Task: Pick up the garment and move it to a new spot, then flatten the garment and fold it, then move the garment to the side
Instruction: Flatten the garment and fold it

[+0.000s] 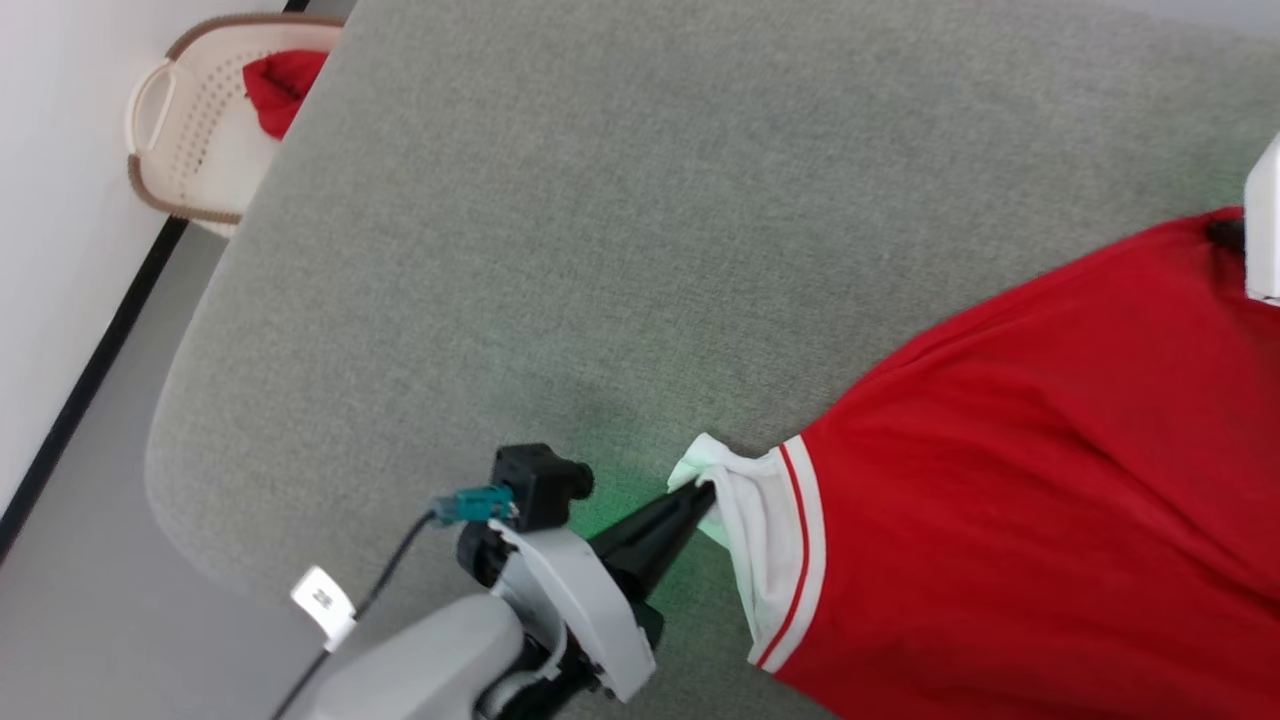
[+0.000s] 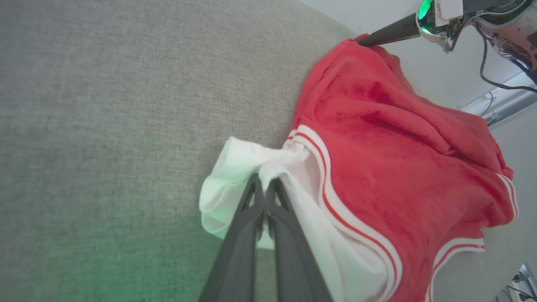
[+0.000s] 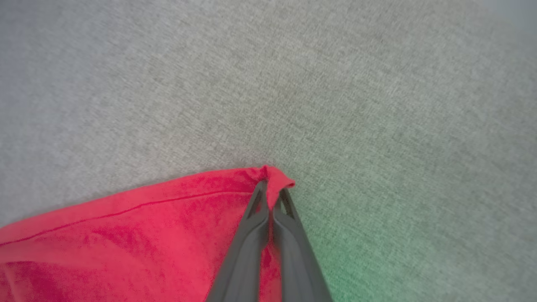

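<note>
Head view: red jersey-style garment (image 1: 1040, 480) lies on grey fabric table (image 1: 600, 250), cut off at right and bottom edges.
Left pincer (image 2: 265, 181): clamped on white sleeve (image 2: 235, 163).
Right pincer (image 3: 272, 188): clamped on red corner (image 3: 277, 175).

The garment (image 1: 1030, 500) was soft red knit cloth, matt and faintly fuzzy, with a thinner white sleeve and ribbed white-and-red trim. The table (image 1: 600, 200) wore grey woven fabric, matt and coarse-grained. The left end effector (image 2: 265, 182) and the right end effector (image 3: 270, 191) had smooth, dark, matt plastic-looking fingers. At 10 o'clock in the head view, the basket (image 1: 170, 140) was cream perforated plastic with a brown textured rim, holding a matt red cloth (image 1: 280, 85)
</note>
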Controlling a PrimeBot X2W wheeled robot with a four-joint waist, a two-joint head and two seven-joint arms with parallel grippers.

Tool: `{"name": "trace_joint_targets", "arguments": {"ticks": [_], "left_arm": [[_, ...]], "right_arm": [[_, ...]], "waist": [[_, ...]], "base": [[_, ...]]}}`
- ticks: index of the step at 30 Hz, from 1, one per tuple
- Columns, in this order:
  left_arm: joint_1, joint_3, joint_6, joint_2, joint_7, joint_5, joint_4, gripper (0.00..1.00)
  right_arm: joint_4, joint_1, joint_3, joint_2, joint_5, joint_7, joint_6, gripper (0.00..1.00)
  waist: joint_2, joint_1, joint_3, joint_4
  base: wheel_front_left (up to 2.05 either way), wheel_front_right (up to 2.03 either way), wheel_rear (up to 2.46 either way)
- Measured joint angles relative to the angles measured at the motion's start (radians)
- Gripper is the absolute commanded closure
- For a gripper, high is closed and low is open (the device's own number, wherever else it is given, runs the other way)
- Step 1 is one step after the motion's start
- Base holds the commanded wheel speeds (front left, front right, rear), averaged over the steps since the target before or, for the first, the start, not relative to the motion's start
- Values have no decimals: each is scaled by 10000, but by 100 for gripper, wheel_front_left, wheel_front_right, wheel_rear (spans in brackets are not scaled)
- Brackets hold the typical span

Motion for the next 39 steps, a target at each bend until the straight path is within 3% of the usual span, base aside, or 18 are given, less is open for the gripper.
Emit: {"name": "trace_joint_targets", "arguments": {"ticks": [6,14,21,30,39], "left_arm": [[-480,-125,0,830,522,-353,-462,100],[-1903,115,-2,2533,1779,-552,-1172,100],[-3572,671,-2,3250,2757,-903,-1151,100],[-5921,765,-2,3350,3944,-932,61,100],[-7712,556,-4,3269,4190,-922,1179,100]], "right_arm": [[-236,-6,267,161,255,-414,2,100],[-803,-413,497,297,811,-1643,2,100],[-1147,-818,807,263,924,-2495,2,100],[-1166,-1561,1151,407,779,-3931,2,100],[-721,-2349,1135,552,297,-5492,2,100]], "waist": [[0,0,-466,-319],[0,0,-1279,-994],[0,0,-1890,-1598],[0,-1,-2482,-2478],[0,0,-2845,-3249]], "base": [[0,0,0],[0,0,0],[0,0,0],[0,0,0],[0,0,0]]}}
